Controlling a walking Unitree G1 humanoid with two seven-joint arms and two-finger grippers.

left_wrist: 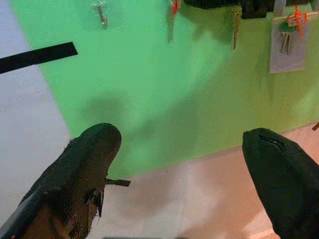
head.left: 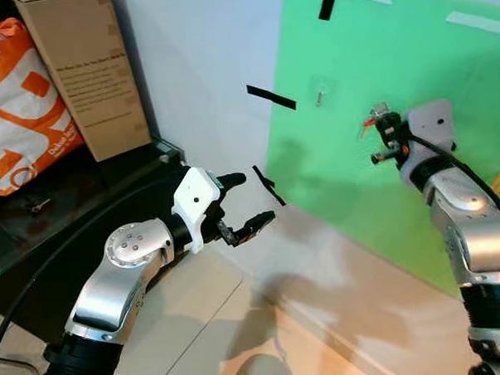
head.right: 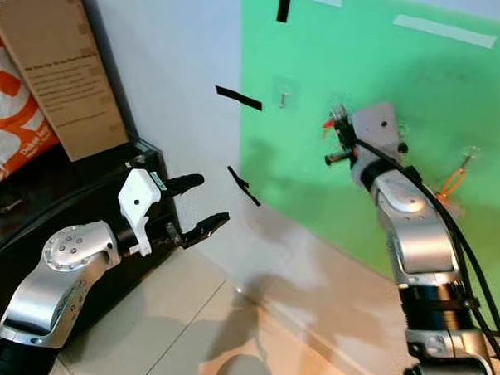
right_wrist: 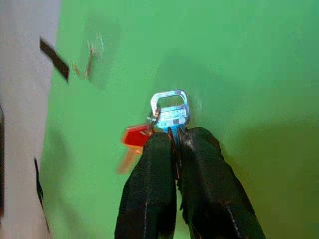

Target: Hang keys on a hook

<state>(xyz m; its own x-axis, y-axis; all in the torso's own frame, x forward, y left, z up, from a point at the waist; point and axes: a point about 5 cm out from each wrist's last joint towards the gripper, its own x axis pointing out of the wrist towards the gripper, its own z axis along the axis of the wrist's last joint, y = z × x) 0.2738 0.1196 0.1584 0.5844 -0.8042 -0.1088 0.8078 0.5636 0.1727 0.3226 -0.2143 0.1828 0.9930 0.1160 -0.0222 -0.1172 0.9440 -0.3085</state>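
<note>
The keys (right_wrist: 169,117), silver with a red tag, are pinched in the closed right hand (right_wrist: 174,139) raised against the green wall sheet (head.left: 399,173), near the clear hook (head.left: 319,95). The left hand (head.left: 244,206) hovers open, lower, near the wall.

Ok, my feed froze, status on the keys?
Right tool shut on keys, raised at green wall. Hook bare, keys not yet on it. Left tool open, idle.

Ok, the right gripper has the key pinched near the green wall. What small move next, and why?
Probably ease the right gripper slightly down, to set the key on the hook right behind it. Its fingers are shut on the key, whose open head points at the green wall, and the hook sits right behind that head. The left gripper is open, idle.
</note>
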